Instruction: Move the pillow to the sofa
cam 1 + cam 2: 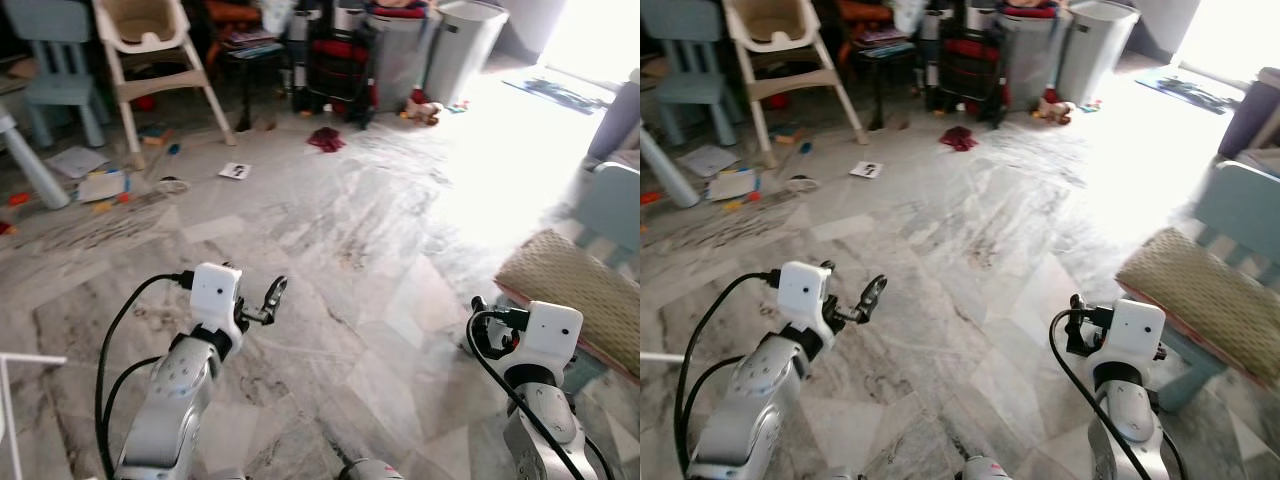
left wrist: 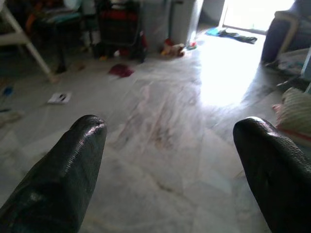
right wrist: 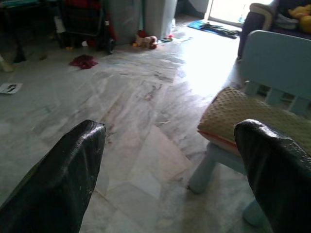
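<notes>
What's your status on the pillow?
Left hand open, empty. Right hand open, empty. Tan knobbly pillow lies on pale blue child's chair, ahead right. Marble floor between bare.

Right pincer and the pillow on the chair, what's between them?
Bare marble floor separates the open right pincer from the pillow, as the right wrist view shows.

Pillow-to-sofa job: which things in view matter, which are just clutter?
Job:
- pillow, tan, lying on a small light blue chair
- right gripper, open, nearest the pillow
- left gripper, open

Lying about:
- red cloth on the floor
- high chair
- stuffed toy
- grey bin
- papers
</notes>
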Controlling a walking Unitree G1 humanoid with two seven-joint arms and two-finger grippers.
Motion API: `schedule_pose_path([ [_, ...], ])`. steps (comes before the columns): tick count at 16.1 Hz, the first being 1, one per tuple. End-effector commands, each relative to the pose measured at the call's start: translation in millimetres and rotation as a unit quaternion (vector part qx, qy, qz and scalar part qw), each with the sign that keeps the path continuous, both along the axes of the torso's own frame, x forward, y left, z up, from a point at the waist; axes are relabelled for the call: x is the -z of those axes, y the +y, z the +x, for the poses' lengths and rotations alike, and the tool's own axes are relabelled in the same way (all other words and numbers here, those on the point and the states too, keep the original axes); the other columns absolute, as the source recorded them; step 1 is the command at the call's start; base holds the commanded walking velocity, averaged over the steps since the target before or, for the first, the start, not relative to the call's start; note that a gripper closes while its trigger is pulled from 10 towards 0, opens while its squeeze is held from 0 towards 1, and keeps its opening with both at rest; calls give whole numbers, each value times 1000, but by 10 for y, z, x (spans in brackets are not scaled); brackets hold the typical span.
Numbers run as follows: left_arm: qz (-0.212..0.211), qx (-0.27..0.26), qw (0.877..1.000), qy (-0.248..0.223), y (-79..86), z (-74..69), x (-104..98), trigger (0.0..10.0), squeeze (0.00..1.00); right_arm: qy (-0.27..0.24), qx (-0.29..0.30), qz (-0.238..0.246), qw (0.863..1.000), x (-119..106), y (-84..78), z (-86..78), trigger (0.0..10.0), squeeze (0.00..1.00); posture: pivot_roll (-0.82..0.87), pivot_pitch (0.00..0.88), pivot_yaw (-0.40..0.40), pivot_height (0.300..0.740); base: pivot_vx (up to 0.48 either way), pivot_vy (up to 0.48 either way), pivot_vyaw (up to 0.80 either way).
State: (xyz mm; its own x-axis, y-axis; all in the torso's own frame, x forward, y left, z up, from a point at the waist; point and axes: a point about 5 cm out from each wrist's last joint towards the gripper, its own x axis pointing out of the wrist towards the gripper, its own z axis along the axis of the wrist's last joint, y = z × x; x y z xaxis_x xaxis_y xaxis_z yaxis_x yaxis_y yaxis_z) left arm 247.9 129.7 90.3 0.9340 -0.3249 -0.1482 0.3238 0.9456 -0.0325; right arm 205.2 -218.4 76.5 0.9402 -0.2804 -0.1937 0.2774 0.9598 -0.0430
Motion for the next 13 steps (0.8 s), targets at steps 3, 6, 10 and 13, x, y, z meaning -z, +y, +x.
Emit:
schedule_pose_path([
  [3, -13, 13, 1000, -2, -42, 47, -57, 10000, 0, -5, 14, -7, 1000, -62, -46, 7, 10000, 0, -61, 0, -1, 740, 0, 0, -800],
  [6, -15, 10, 1000, 5, -33, 58, -47, 10000, 0, -4, 19, -4, 1000, -57, -62, -6, 10000, 0, -68, 0, 4, 740, 0, 0, -800],
  [10, -12, 13, 1000, 9, -25, 72, -35, 10000, 0, -1, 19, -5, 1000, -52, -59, -12, 10000, 0, -68, 0, 5, 740, 0, -246, -800],
  [13, -14, 10, 1000, 6, -24, 72, -41, 10000, 0, 0, 16, -4, 1000, -51, -52, -4, 10000, 0, -66, 0, 1, 740, 0, -326, -792],
])
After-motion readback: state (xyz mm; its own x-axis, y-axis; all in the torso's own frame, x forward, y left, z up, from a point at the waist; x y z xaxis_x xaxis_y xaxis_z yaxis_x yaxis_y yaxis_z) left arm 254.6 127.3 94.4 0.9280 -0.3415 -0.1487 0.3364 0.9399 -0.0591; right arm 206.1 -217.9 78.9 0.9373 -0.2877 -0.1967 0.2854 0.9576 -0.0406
